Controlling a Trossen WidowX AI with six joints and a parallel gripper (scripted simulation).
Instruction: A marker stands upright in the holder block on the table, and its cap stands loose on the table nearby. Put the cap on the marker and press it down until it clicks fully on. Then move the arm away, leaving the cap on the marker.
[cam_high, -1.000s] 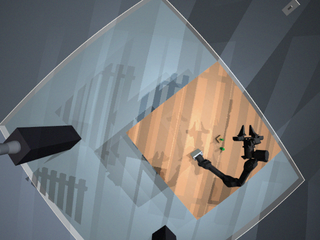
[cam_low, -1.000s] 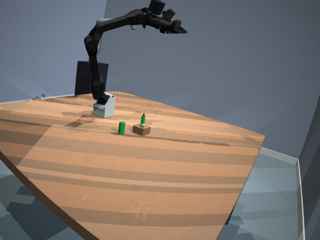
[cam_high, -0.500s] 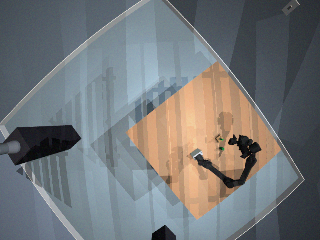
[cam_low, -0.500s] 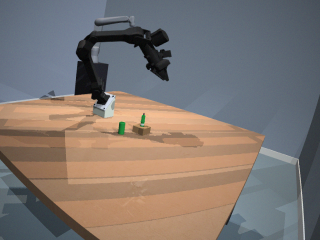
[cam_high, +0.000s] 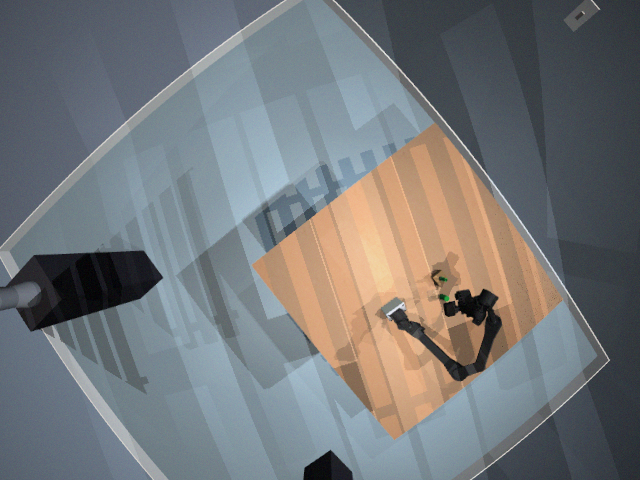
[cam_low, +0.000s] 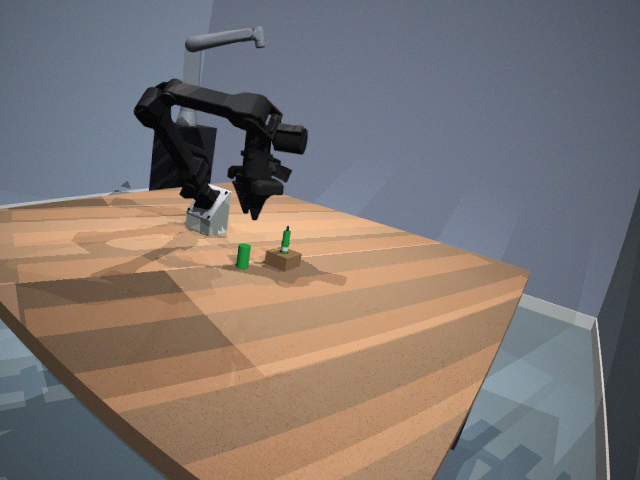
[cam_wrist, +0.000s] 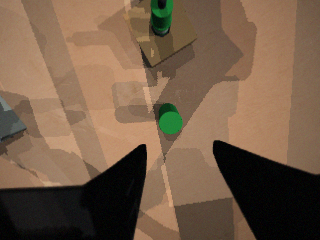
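The green cap (cam_high: 444, 297) (cam_low: 243, 256) (cam_wrist: 170, 123) stands upright on the table, closed end up, beside the holder block. The green marker (cam_low: 285, 241) (cam_wrist: 161, 17) stands upright in the brown holder block (cam_low: 283, 260) (cam_wrist: 175, 42), its dark tip up and bare. My gripper (cam_high: 455, 303) (cam_low: 251, 212) (cam_wrist: 179, 147) is open and empty, pointing down above the table, higher than the cap and the marker. In the wrist view the cap shows just above the gap between the fingertips, left of its middle, with the block and marker farther up.
The arm's pale base (cam_high: 393, 306) (cam_low: 207, 222) is bolted on the wooden table (cam_high: 361, 222) (cam_low: 310, 320), behind the cap in the exterior view. A grey arm on a dark pedestal (cam_low: 178, 165) stands beyond the table. Shadows of the arm fall around the cap and block.
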